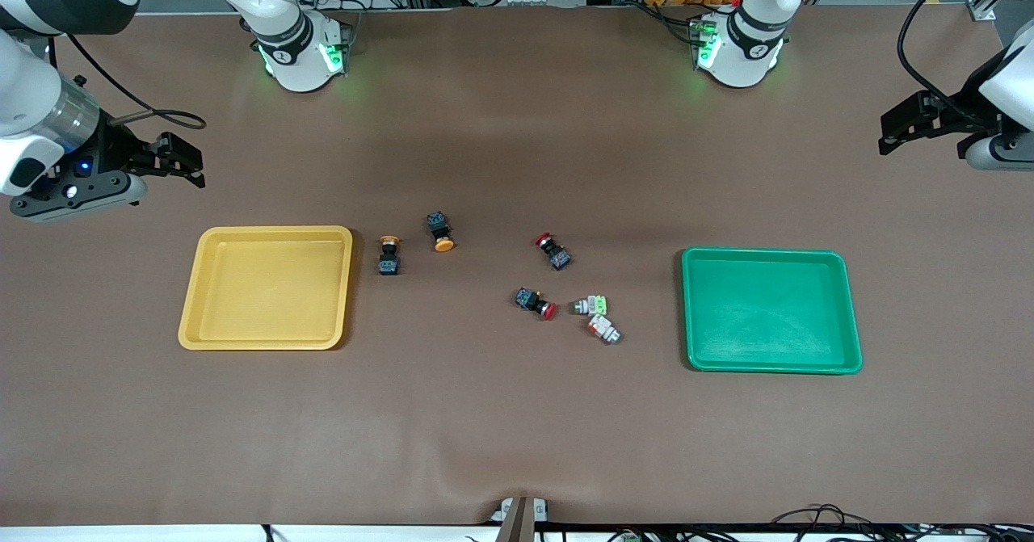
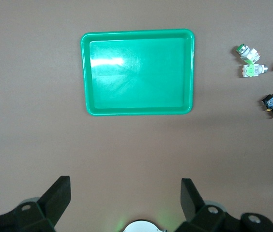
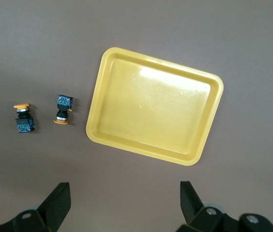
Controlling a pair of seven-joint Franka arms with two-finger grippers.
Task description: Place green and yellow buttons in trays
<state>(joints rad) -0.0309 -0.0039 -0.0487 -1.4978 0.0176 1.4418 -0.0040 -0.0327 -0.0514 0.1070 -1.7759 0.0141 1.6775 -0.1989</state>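
Buttons, yellow-capped: two small black-bodied push-button switches with round orange-yellow caps, one [image 1: 388,254] just beside the yellow tray, the other [image 1: 440,231] a little farther from the front camera; both lie on the brown table cover [image 1: 517,429], apart from each other.
Buttons, pale: two grey-white bodied switches, one with a green face [image 1: 590,305], one with a green cap [image 1: 603,329], close together between the middle of the table and the green tray.
Trays: shallow yellow plastic tray [image 1: 266,344] toward the right arm's end, shallow green plastic tray [image 1: 767,367] toward the left arm's end; nothing lies in either.
Not wanted: two black switches with red caps [image 1: 554,251] [image 1: 536,302], lying close to the pale pair.
Handling: likely light, rigid, hard plastic; the round caps could roll or slip, so the squarer bodies look the safer place to pinch.
Left gripper [image 2: 126,195]: fingers spread wide, holding nothing, waiting above the table edge beside the green tray.
Right gripper [image 3: 125,195]: fingers spread wide, holding nothing, hovering by the yellow tray.
Hard to make out: face markings and terminals on the switches are too small to read; whether the pale pair touch is unclear.
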